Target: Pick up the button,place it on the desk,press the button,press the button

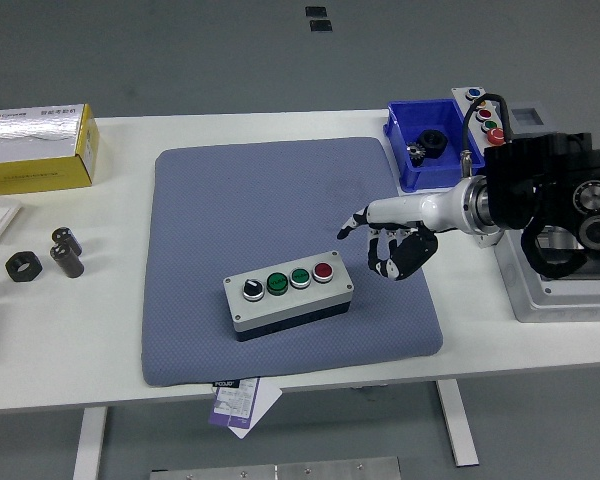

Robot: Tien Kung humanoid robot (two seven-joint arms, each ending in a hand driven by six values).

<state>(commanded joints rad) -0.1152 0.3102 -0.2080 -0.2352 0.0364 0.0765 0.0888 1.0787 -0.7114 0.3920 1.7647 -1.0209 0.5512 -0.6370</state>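
The button box [289, 295], a grey unit with a dark base, is lying on the blue-grey mat [280, 215] that is covering the middle of the white desk [120, 330], toward the mat's near edge and turned slightly askew. Along its top face four controls are sitting in a row: a black-and-white selector knob [252, 289] at the left, then two green buttons [277, 283], then a red button [323, 270] at the right end. The right robot hand [392, 243] is reaching in from the right and hanging over the mat just beyond the box's right end, not touching it; one finger is pointing out to the left while the others are curling downward, and it is grasping nothing. Behind the arm, a blue bin [430, 145] holding a dark round part is sitting near the desk's far right, with a second button panel [485, 118] just beside it. On the left of the desk a yellow box [38, 150] is resting near the far edge, and a few dark nuts and cylinders [42, 257] are lying nearer the front. A printed sheet [242, 400] is sticking out from under the mat's near edge.
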